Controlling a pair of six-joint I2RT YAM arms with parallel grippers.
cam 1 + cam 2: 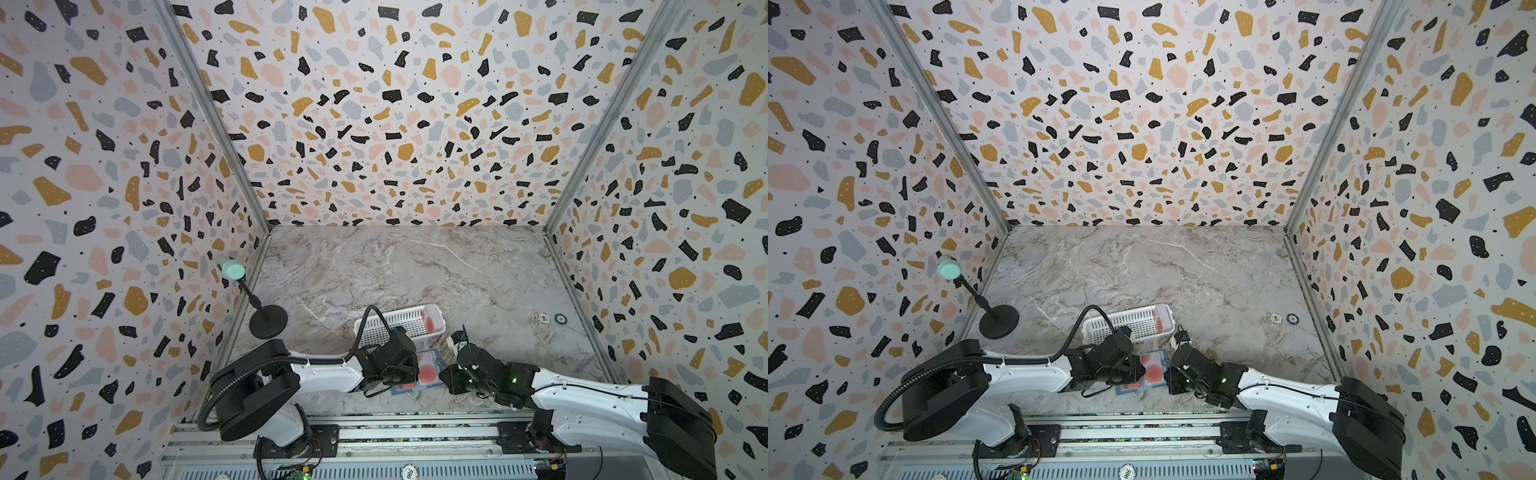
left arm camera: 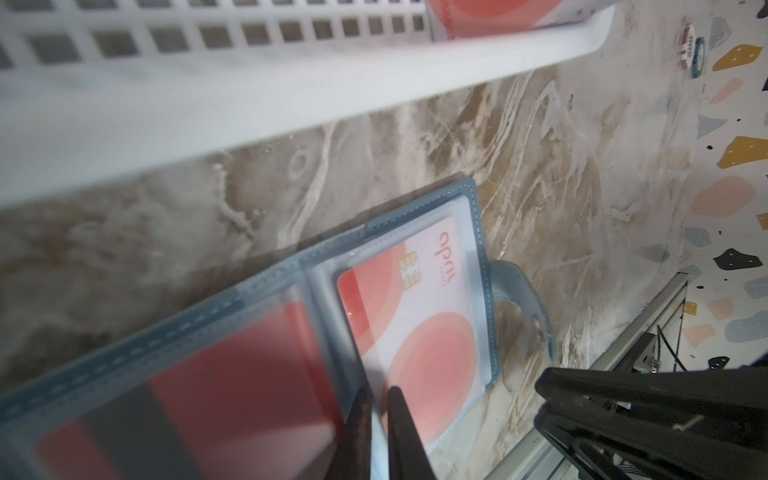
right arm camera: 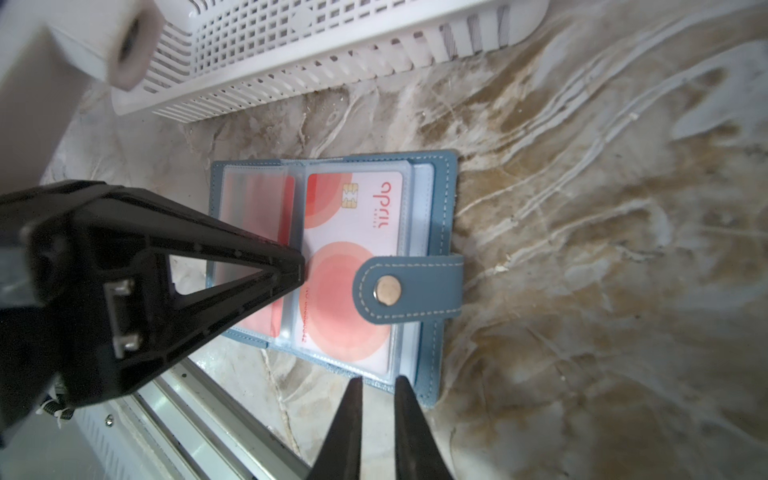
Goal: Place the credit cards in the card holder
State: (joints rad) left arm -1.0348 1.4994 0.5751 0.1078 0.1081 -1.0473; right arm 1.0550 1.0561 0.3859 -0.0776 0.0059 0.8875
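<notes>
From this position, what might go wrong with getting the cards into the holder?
The snap tab stands up beside the face-up card in the open card holder, so it may block that pocket. The left pincer sits at the holder's fold, and withdrawing it could drag the holder along.

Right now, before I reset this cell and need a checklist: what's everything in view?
table: 1, grey marble
card holder: 1, slate-blue, open on table, near front
basket: 1, white, behind holder
credit cards: 3 seen, pale-and-red; two in holder pockets, one in basket
stand: 1, black with mint head, table's left edge
round tokens: 2, white and teal-rimmed, table's right
left gripper: 1, black, at holder's fold
right gripper: 1, black, at holder's edge
</notes>
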